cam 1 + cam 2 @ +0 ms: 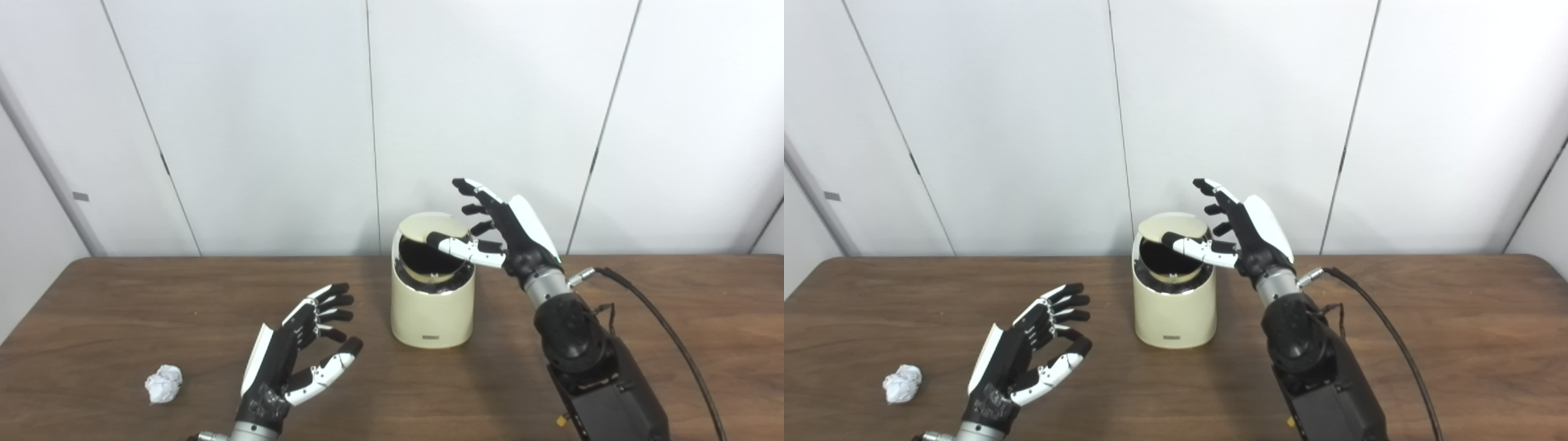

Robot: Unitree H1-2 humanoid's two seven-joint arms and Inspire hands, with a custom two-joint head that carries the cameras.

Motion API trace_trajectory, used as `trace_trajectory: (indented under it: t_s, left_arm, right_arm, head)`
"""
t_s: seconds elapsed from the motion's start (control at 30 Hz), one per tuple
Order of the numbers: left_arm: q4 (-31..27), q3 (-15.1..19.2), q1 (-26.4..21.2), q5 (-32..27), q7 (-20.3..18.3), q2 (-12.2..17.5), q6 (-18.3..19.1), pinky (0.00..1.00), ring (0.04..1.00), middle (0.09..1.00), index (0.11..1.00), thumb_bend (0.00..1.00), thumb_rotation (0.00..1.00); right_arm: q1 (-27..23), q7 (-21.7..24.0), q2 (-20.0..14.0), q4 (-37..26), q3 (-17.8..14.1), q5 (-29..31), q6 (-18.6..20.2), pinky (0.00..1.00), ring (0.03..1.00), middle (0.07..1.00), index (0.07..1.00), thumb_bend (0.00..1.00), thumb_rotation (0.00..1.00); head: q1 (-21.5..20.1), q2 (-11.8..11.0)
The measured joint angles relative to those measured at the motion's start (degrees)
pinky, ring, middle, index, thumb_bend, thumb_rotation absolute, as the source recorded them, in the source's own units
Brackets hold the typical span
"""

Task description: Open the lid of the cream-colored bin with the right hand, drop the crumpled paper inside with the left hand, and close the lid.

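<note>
- Step: lid-opening. R hand [511, 236], fingers spread, gripping nothing, thumb pressing the swing lid [429, 229] of cream bin [432, 312]; lid tilted, dark gap showing.
- L hand [300, 361] open, empty, near bin.
- Crumpled paper [163, 383] on table [674, 318], left of L hand, apart.
- Next, prob.: L must reach paper & grasp; R holds lid.

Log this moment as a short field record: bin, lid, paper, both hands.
bin: cream-colored bin, upright on the table
lid: swing lid tilted, dark opening showing
paper: crumpled paper on the table, left of the left hand, not held
left hand: left hand open, holding nothing
right hand: right hand open, its thumb on the lid
</note>
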Motion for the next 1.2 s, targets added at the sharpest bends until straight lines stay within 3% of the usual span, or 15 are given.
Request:
trace_trajectory:
  t_s: [0.3,0.5,0.67,0.83,1.07,1.2]
  left_arm:
    - [-1.3,-0.1,0.0,-0.2,-0.1,0.0,0.9,0.60,0.729,0.794,0.836,0.56,0.32]
    - [-1.4,-0.1,-0.1,-0.2,-0.3,0.1,1.6,0.60,0.728,0.798,0.836,0.53,0.28]
    - [-1.4,0.0,-0.1,-0.2,-0.4,0.5,1.6,0.60,0.733,0.800,0.837,0.53,0.28]
    - [-1.5,0.0,-0.1,-0.3,-0.5,0.5,1.6,0.58,0.717,0.789,0.827,0.53,0.28]
    - [-1.5,-0.6,-0.1,0.5,0.3,-1.3,1.6,0.56,0.710,0.782,0.820,0.57,0.29]
    - [-1.2,-1.5,-0.1,2.1,0.7,-2.7,1.6,0.58,0.718,0.789,0.827,0.57,0.28]
  right_arm:
    - [5.4,1.2,-1.8,-6.9,-1.5,0.3,0.0,0.58,0.753,0.874,0.873,0.69,0.60]
    - [12.0,1.2,-3.6,-9.3,-3.1,2.6,-3.5,0.61,0.774,0.881,0.879,0.74,0.62]
    - [17.3,1.8,-5.0,-11.7,-4.0,4.5,-5.2,0.63,0.791,0.889,0.892,0.78,0.61]
    - [21.0,2.8,-6.2,-12.6,-4.6,6.6,-7.3,0.66,0.803,0.905,0.915,0.80,0.53]
    - [22.2,3.9,-7.3,-12.1,-6.0,8.7,-10.1,0.71,0.828,0.922,0.944,0.78,0.39]
    - [22.5,4.7,-7.9,-12.0,-6.9,9.9,-10.4,0.76,0.864,0.943,0.961,0.75,0.29]
  head:
    - [0.3,0.8]
    - [0.4,0.9]
    - [0.7,1.2]
    - [3.2,1.5]
    - [16.2,0.4]
    - [19.9,-0.3]
